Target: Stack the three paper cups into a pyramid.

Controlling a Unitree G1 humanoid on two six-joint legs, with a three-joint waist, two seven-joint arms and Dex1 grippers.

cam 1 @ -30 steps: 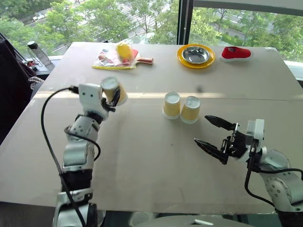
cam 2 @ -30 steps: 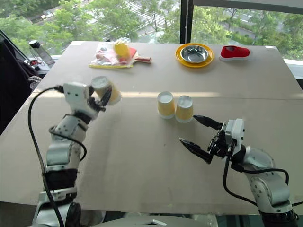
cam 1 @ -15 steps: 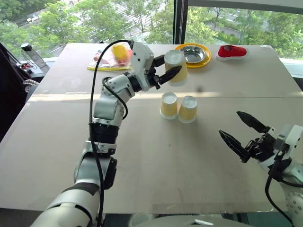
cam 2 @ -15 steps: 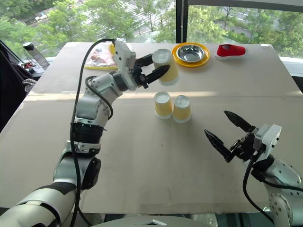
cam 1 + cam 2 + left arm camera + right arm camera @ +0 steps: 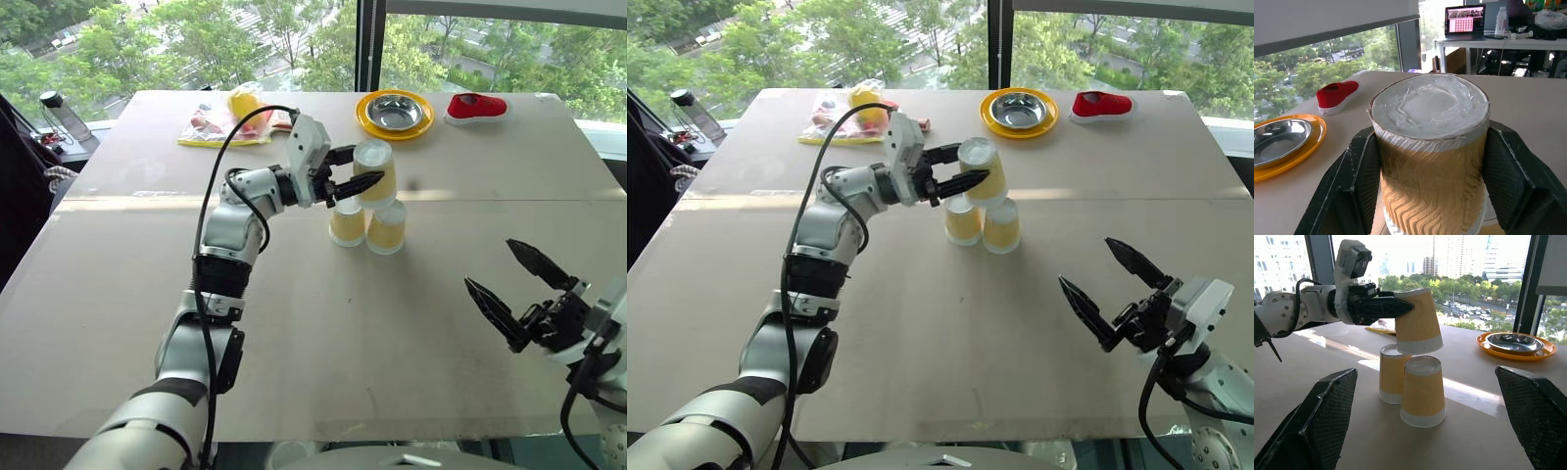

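Left eye view: the left tool [image 5: 364, 168] is clenched on an upturned paper cup [image 5: 375, 171], holding it slightly tilted just above the other two cups [image 5: 346, 223] [image 5: 388, 227], which stand upside down, side by side and touching, near the middle of the worktop [image 5: 294, 323]. The right tool [image 5: 514, 289] hangs low at the near right, released, fingers spread, well apart from the cups. A yellow plate with a steel bowl [image 5: 395, 113], a red shoe [image 5: 477, 106] and a plastic bag [image 5: 223, 125] lie along the far edge.

Left wrist view: the held cup [image 5: 1431, 156] sits between the black fingers [image 5: 1359, 181], white base up.

Right wrist view: the held cup [image 5: 1418, 322] tilts a little, its rim just over the two standing cups; whether it touches them I cannot tell.
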